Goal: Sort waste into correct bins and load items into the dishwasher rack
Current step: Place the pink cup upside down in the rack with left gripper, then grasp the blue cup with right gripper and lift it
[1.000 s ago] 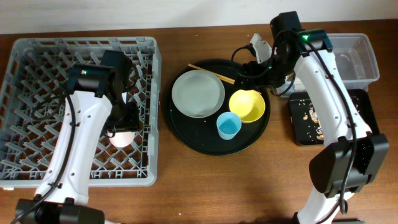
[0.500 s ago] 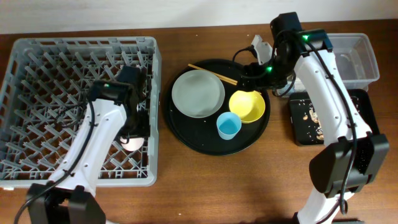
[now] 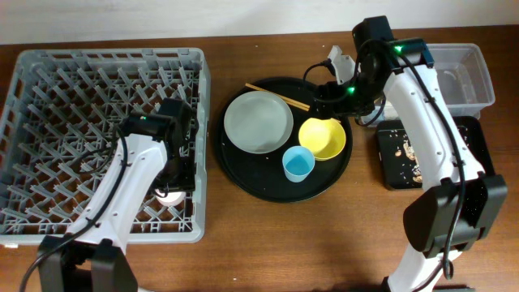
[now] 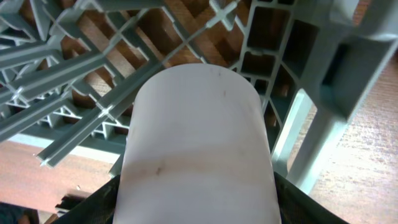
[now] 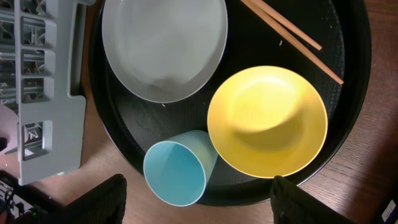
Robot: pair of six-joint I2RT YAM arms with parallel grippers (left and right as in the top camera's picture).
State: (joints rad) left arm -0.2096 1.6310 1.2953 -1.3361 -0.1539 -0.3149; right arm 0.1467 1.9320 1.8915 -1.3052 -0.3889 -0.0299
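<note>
Dishwasher rack (image 3: 81,55) has the pink cup (image 4: 199,143), pinched by left fingers (image 4: 107,200); plate (image 3: 258,122), bowl (image 3: 322,138), blue cup (image 3: 298,164), chopsticks (image 3: 276,96) wait at 3 o'clock under spread right fingers (image 5: 102,200).

This looks like a robotics lab staged as a dish-clearing station. A left arm (image 3: 122,186) and a right arm (image 3: 430,113), both cabled, stand at a wooden bench (image 3: 268,243) by a pale far wall (image 3: 243,16). A grey dishwasher rack (image 3: 105,55) sits left, a round black tray (image 3: 243,182) of tableware in the middle, and a clear tub (image 3: 478,73) and a shallow black tray (image 3: 482,134) right.
</note>
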